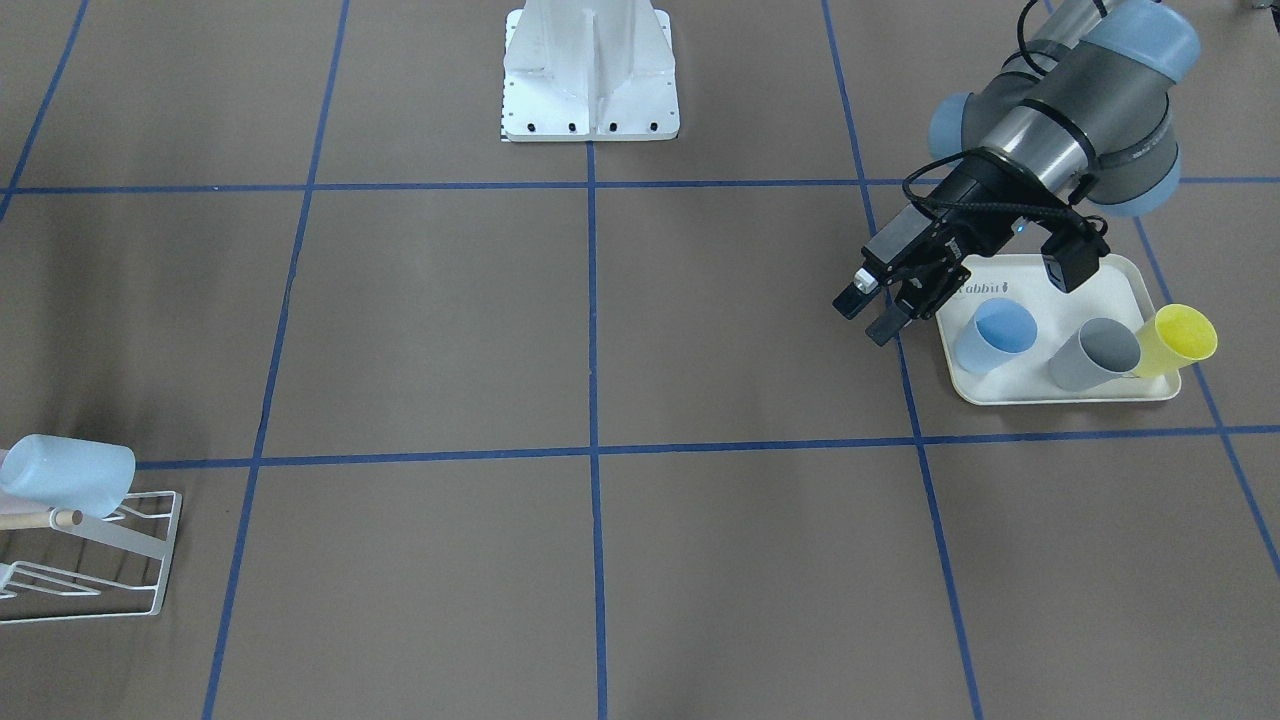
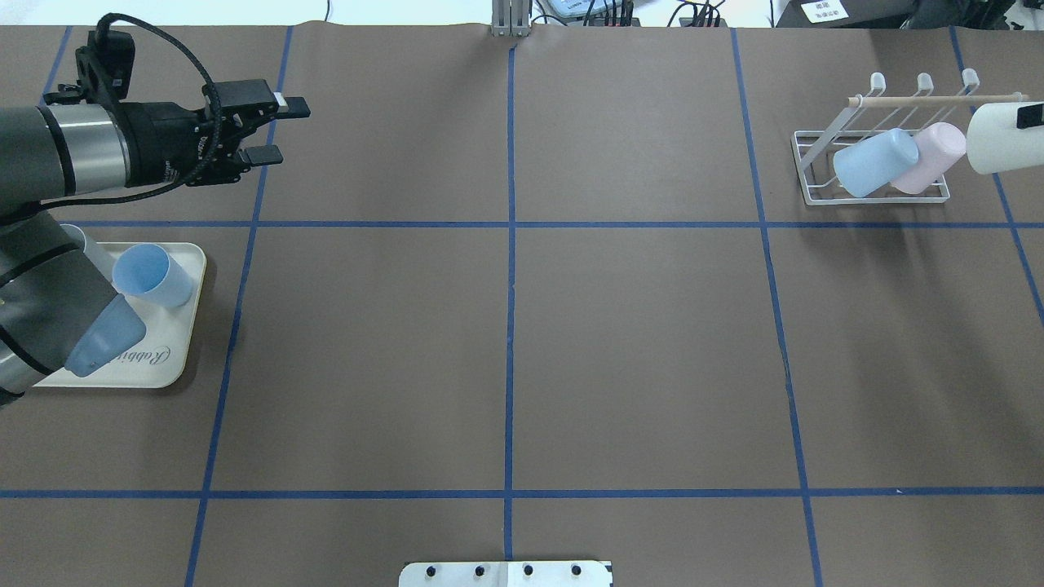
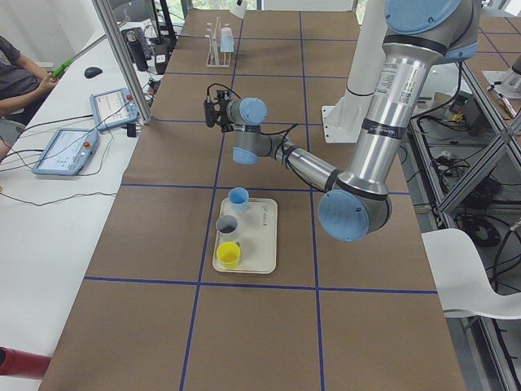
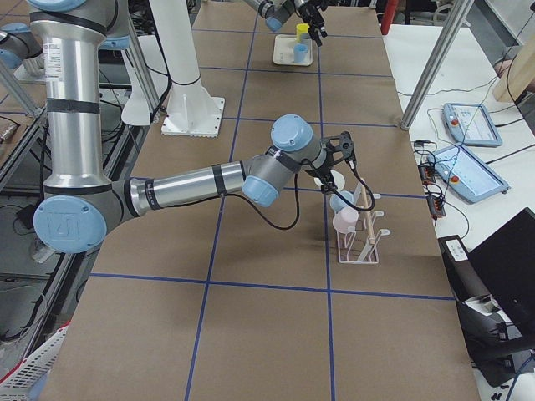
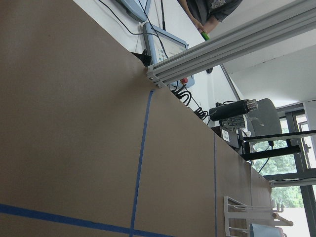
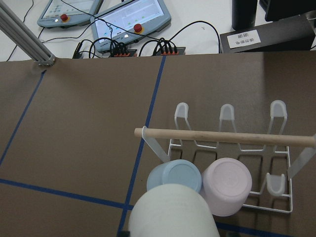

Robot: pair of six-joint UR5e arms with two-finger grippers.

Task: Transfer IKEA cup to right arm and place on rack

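Observation:
My right gripper [image 2: 1024, 122] is shut on a white cup [image 2: 997, 137], held in the air by the right end of the rack's wooden dowel. The cup fills the bottom of the right wrist view [image 6: 173, 212], just in front of the rack [image 6: 227, 197]. The small white wire rack [image 2: 877, 196] holds a light blue cup [image 2: 874, 161] and a pink cup [image 2: 931, 153]. My left gripper [image 2: 277, 130] is open and empty, in the air beyond the tray; it also shows in the front-facing view [image 1: 870, 312].
A cream tray with a rabbit drawing [image 1: 1060, 395] holds a blue cup [image 1: 995, 335], a grey cup [image 1: 1095, 355] and a yellow cup [image 1: 1180, 340]. The robot's white base [image 1: 590, 70] stands at the table's middle edge. Operators' consoles lie beyond the far edge.

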